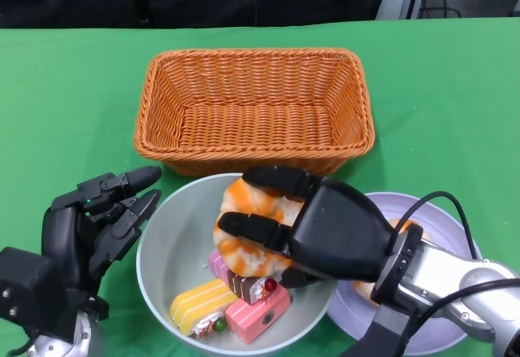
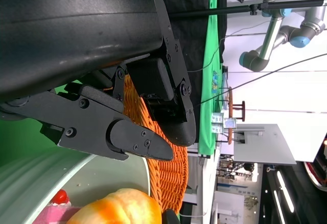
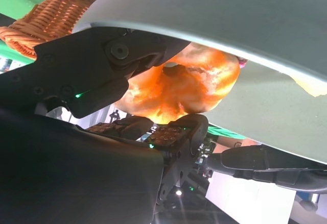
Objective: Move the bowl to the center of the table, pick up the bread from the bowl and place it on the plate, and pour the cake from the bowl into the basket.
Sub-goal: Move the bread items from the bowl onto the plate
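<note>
Right hand (image 1: 325, 227): fingers pinching bread (image 1: 244, 231) over grey bowl (image 1: 162, 251). Left hand (image 1: 89, 227): fingers closed, beside bowl. Cake (image 1: 231, 300) in bowl; basket (image 1: 253, 109) behind.

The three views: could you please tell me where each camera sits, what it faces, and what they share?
Head view: from above, looking down at bowl, basket, plate; both hands show, left hand closed beside the bowl.
Right wrist view: behind the right hand, facing the bread it grips.
Left wrist view: behind the left hand, looking across the bowl's rim to the basket.
All three share bread, bowl and basket.
</note>
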{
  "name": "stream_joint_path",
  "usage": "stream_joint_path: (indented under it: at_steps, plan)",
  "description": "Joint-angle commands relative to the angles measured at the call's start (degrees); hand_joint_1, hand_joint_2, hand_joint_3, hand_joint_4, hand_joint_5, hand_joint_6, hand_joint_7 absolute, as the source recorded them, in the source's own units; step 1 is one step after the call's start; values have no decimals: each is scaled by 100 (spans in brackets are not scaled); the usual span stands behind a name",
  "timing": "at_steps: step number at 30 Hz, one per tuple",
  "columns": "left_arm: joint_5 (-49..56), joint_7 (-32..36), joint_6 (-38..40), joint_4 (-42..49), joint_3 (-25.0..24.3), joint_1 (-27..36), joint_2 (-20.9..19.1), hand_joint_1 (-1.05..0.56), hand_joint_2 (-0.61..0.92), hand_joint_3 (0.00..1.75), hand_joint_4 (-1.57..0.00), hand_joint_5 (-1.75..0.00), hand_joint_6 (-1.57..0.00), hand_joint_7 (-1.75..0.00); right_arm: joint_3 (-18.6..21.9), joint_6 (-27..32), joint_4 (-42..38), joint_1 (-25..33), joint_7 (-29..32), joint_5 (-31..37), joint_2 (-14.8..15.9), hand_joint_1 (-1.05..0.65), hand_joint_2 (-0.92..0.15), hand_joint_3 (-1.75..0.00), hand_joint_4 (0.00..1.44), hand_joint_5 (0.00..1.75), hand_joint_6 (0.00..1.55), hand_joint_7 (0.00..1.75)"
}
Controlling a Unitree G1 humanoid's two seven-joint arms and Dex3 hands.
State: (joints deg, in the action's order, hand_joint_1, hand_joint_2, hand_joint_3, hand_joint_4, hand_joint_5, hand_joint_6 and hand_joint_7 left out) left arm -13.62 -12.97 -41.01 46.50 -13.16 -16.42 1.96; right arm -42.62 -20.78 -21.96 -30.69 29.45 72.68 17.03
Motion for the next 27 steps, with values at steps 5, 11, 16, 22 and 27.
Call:
stream_joint_path:
  at_steps: [5, 11, 16, 22, 27]
  plan:
    - [-169, -172, -68, -7, -78, 58, 8, -38, 92, 3, -68, -174, -130, -5, -109, -54, -304, -142, 210, -112, -53, -83, -84, 0, 43, 3, 51, 1]
    - [-303, -397, -128, 139, -155, -6, 14, -37, 92, 3, -76, -143, -128, -12, -125, -92, -724, -188, 840, -195, -239, -74, -79, 0, 53, 4, 54, 1]
    - [-161, -217, -145, 203, -150, -27, 3, -41, 87, 0, -93, -111, -125, -6, -144, -113, -966, -217, 1118, -332, -377, -22, -77, -1, 67, 7, 72, 4]
    - [155, 79, -360, 219, -100, -5, 3, -34, 92, 5, -84, -123, -127, -7, -189, -102, -1227, -298, 1313, -351, -457, -21, -83, -2, 86, 13, 86, 7]
    - [461, 366, -506, 285, -49, 7, -41, -40, 92, 6, -76, -137, -127, -7, -253, -262, -1515, -447, 1673, -389, -513, -16, -82, 0, 99, 45, 106, 7]
